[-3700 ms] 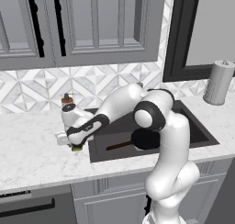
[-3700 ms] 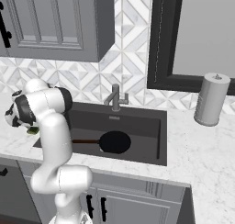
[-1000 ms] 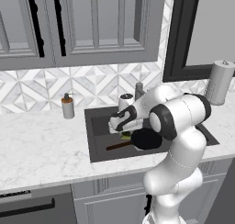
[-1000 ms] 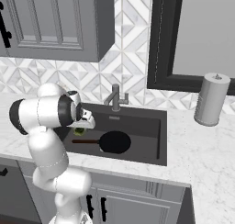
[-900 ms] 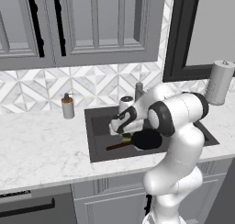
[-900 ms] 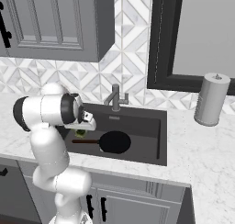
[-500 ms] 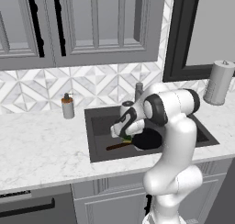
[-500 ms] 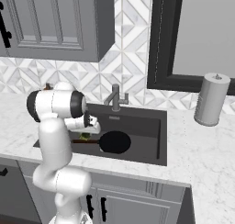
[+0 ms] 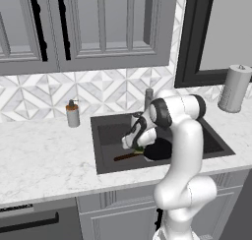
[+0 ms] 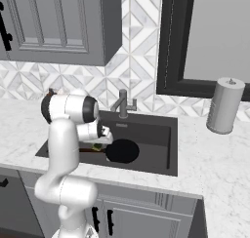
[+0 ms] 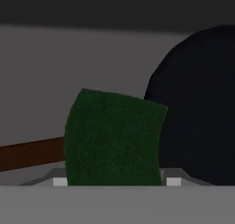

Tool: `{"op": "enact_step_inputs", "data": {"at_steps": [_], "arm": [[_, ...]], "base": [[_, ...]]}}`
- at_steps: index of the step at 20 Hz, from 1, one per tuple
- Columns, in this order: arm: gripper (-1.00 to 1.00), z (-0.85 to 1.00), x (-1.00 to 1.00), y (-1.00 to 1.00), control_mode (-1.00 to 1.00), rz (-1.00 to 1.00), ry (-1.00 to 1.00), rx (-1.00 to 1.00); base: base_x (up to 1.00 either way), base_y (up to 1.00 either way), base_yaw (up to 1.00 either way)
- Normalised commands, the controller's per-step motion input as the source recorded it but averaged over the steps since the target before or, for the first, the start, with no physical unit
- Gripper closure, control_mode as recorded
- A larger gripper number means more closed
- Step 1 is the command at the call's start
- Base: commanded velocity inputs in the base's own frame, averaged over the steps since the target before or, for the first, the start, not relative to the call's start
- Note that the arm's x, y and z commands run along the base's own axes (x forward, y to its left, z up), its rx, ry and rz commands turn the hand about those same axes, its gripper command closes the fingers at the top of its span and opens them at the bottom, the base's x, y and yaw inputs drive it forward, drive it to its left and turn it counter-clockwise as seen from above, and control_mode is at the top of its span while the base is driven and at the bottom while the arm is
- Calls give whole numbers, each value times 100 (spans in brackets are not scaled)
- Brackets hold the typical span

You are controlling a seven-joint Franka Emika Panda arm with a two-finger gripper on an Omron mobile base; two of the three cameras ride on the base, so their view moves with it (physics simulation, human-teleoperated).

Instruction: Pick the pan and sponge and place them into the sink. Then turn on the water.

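One pan (image 9: 158, 149), one sponge (image 9: 139, 148), one sink (image 9: 106, 160), one faucet (image 10: 122, 103), one soap bottle (image 9: 73, 114) and one paper towel roll (image 9: 234, 88) can be counted.

The pan lies flat on the sink floor, near the front wall and about midway along the basin, its long brown handle (image 9: 128, 157) pointing at the sink's left wall. The hand (image 9: 135, 141) hangs low inside the sink over the joint of handle and pan, with the sponge between its fingers; its green edge peeks out just under the hand in both base views. The hand is clamped on the sponge, fingers set apart by its width. Whether the sponge already touches the pan or handle cannot be told.

The left base view shows the soap bottle on the table at the back, left of the sink. The right base view gives a plain look at the faucet at the sink's rear rim and the round black pan clear of the arm. The hand view shows the sponge's dark green scrubbing face (image 11: 114, 138) close up, with the handle behind it at left and the pan at right. The paper towel roll stands upright near the table's back edge, right of the sink.
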Motion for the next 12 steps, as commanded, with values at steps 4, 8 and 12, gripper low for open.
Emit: {"op": "enact_step_inputs", "data": {"at_steps": [4,8,12], "arm": [[100,-36,34,-18,-100,0,0,-9],[100,-35,25,-25,-100,0,0,-7],[100,-20,20,-42,-100,0,0,0]], "base": [[0,0,0],[0,0,0],[0,0,0]]}}
